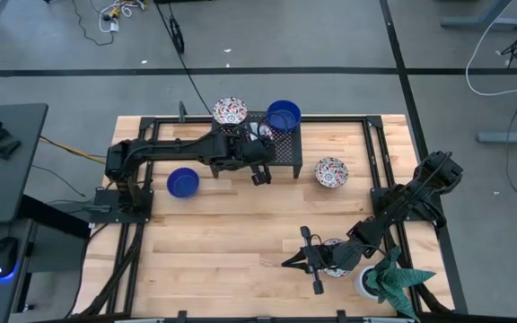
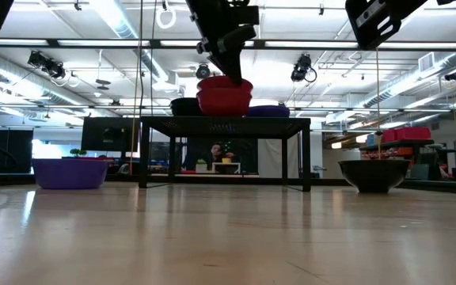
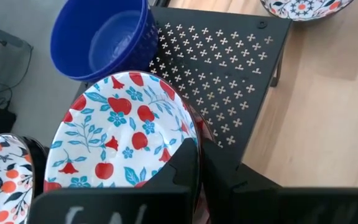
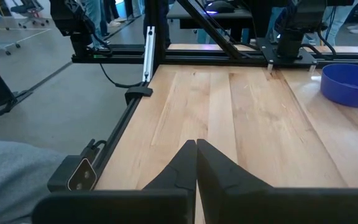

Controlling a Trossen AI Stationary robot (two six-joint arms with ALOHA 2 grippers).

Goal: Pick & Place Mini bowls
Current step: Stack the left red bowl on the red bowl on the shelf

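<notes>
Left gripper (image 1: 258, 177) is over the front edge of the black perforated rack (image 3: 229, 68), fingers (image 3: 188, 168) pinched narrow on the rim of a white floral bowl (image 3: 120, 134); the rim wall sits between the two fingers, the bowl body lies just ahead of them. That bowl is tilted, its inside with red fruit and blue leaves facing the wrist camera, so its axis leans off vertical. In the low view it shows as a red bowl (image 2: 225, 95) on top of the rack under the gripper. Past the fingertips a solid blue bowl (image 3: 104, 37) stands upright on the rack's far corner, mouth up. Beside the held bowl, to one side of the fingers, is another floral bowl (image 3: 2, 171) with orange-and-dark pattern, also on the rack. A third floral bowl (image 1: 331, 172) sits on the wooden table (image 1: 232, 242) just beside the rack, well clear of the fingers. A second blue bowl (image 1: 183, 182) is on the table next to the left arm. Right gripper (image 1: 308, 260) is held well above the table near the table's front edge, fingers closed together, holding nothing; a white pot with a green plant (image 1: 389, 278) is near it. Faint white marks show on the left wrist's black housing, not readable.
</notes>
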